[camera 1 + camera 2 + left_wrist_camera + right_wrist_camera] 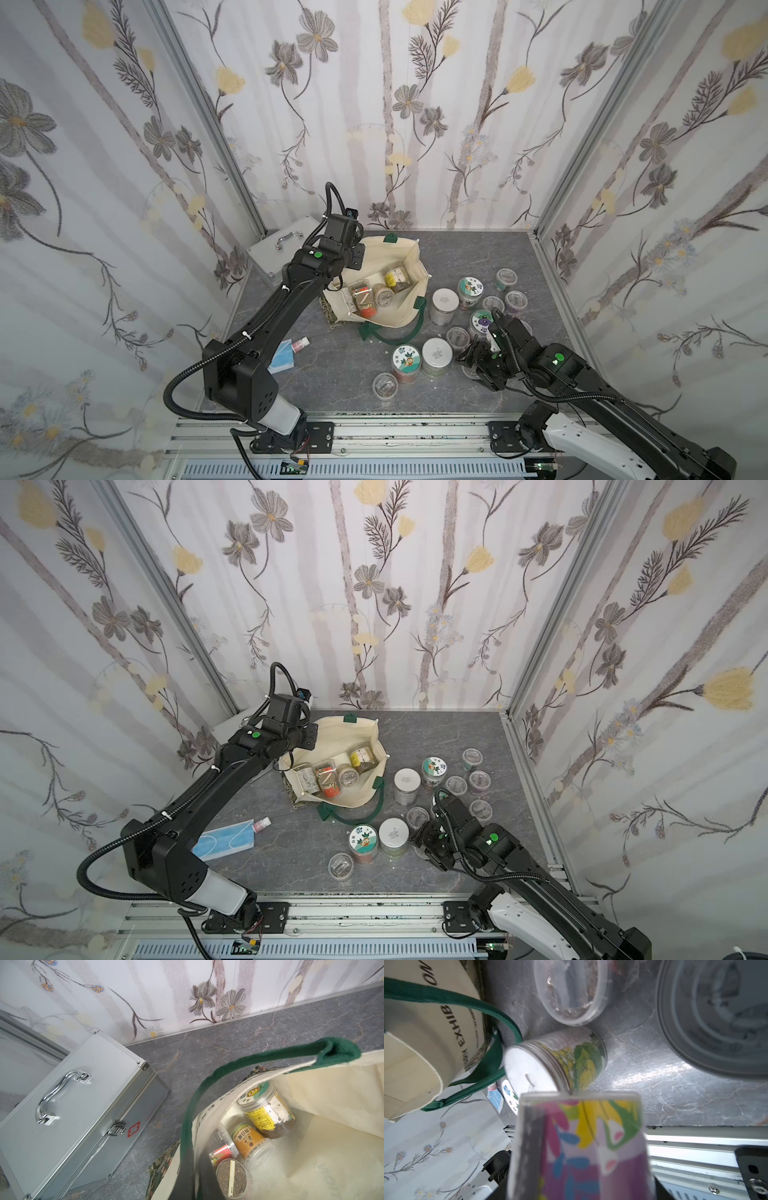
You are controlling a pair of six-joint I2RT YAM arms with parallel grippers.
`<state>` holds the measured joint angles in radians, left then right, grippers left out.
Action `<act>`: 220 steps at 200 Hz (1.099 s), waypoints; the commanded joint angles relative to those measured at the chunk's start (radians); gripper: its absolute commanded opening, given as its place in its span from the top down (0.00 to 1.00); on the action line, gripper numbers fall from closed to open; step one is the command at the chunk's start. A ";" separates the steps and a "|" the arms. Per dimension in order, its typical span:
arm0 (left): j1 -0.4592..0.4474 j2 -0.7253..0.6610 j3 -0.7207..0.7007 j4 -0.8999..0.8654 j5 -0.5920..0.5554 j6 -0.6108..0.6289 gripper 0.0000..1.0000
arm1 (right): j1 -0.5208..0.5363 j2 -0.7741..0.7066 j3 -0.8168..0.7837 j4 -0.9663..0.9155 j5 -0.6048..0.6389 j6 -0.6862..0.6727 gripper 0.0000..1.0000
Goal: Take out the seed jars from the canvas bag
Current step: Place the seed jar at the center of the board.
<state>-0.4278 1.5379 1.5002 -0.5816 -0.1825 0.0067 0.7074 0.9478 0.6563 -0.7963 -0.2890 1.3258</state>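
Note:
The cream canvas bag [401, 253] stands open at the table's middle, with several seed jars [382, 296] lying inside. My left gripper [337, 279] is at the bag's left rim, shut on its dark green handle [188, 1118]; its fingers are hidden. The left wrist view looks into the bag at a yellow-labelled jar [268, 1111] and an orange-labelled one [249, 1140]. Several more seed jars [444, 305] stand on the table right of the bag. My right gripper [473, 357] is low among them, shut on a purple flower-labelled jar [579, 1147].
A silver metal case [282, 249] lies at the back left, close to the bag. A blue face mask [224, 841] and a tiny pink-capped bottle [300, 344] lie front left. White-lidded jars [436, 357] and a clear short jar [384, 385] crowd my right gripper.

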 commanded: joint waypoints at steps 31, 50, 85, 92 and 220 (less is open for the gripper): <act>0.003 -0.001 0.010 0.016 -0.011 -0.010 1.00 | -0.004 0.038 -0.045 -0.001 -0.128 -0.014 0.38; 0.003 -0.001 0.009 0.016 -0.009 -0.009 1.00 | -0.005 0.078 -0.047 -0.007 -0.147 -0.045 0.38; 0.003 -0.002 0.010 0.016 -0.012 -0.007 1.00 | -0.020 0.172 -0.035 -0.036 -0.157 -0.139 0.38; 0.005 -0.002 0.010 0.016 -0.013 -0.007 1.00 | -0.024 0.193 -0.033 -0.041 -0.158 -0.157 0.38; 0.021 -0.003 0.011 0.016 0.003 -0.011 1.00 | -0.094 0.371 0.060 -0.142 -0.090 -0.338 0.36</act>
<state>-0.4133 1.5379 1.5009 -0.5816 -0.1783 0.0071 0.6353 1.3308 0.6849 -0.8818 -0.4191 1.0218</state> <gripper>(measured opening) 0.073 0.638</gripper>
